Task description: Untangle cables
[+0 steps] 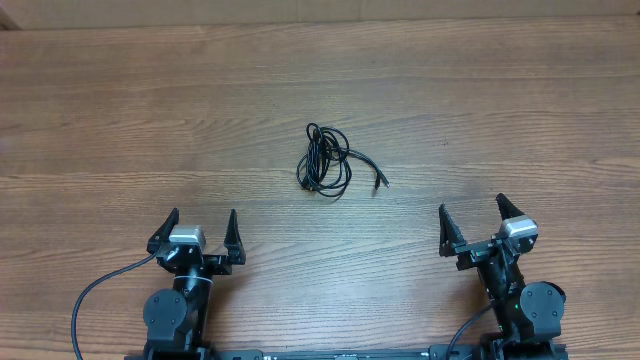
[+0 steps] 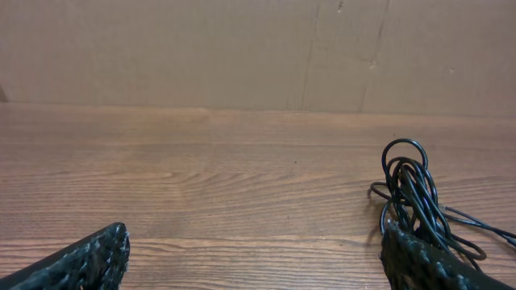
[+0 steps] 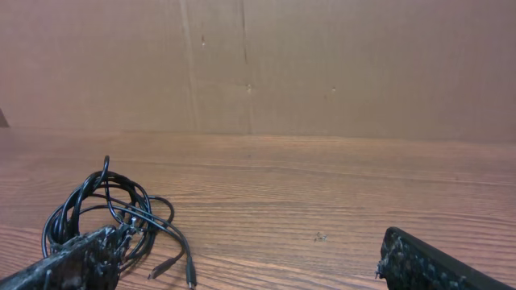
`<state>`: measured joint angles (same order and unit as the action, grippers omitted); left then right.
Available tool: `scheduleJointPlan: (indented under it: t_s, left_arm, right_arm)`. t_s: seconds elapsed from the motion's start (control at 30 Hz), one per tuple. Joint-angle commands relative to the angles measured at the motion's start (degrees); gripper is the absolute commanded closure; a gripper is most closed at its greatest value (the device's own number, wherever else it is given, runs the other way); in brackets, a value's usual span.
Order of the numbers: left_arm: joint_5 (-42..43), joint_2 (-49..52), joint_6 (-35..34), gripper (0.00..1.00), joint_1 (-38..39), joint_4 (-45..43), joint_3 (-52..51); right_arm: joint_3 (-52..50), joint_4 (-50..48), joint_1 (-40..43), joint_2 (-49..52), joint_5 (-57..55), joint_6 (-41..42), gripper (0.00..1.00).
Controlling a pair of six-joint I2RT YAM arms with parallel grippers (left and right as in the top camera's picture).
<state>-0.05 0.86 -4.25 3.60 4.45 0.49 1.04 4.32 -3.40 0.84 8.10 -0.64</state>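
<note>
The cables (image 1: 325, 160) lie as one small tangled bunch of thin black loops on the wooden table, near its middle, with a plug end (image 1: 380, 183) trailing to the right. My left gripper (image 1: 200, 228) stands open at the near left, well short of the bunch, nothing between its fingers. My right gripper (image 1: 472, 218) stands open at the near right, also apart from it. In the left wrist view the cables (image 2: 411, 189) show at the right, beyond the right fingertip (image 2: 419, 262). In the right wrist view the cables (image 3: 109, 209) sit at the left with two plug ends (image 3: 189, 278) on the wood.
A brown cardboard wall (image 2: 258, 48) stands along the table's far edge. Bare wood (image 1: 150, 120) stretches to both sides of the bunch. A thick black arm cable (image 1: 95, 290) curves beside the left arm's base.
</note>
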Motion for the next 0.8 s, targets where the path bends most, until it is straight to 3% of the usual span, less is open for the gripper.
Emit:
scheduleJointPlan:
  t_s: [0.0,0.47,0.6,0.77]
  left_arm:
    - [-0.2,-0.6,0.9,0.0,-0.6,0.0,-0.2]
    - [-1.8,-0.6,0.8,0.0,-0.6,-0.3,-0.2]
    - [2.5,-0.6,-0.7,0.0,-0.6,-2.8,0.0]
    - [11.0,-0.3,-12.5,0.01,-0.6,-0.6,7.0]
  right_arm:
    - [-0.6,-0.3,0.2,-0.7,-0.5,-0.1,0.0]
    - [-0.6,-0.3,0.2,-0.7,-0.5,-0.1,0.0]
    - [-0.6,-0.3,0.2,-0.7,-0.5,-0.1,0.0]
    - [-0.6,-0.3,0.2,-0.7,-0.5,-0.1,0.0]
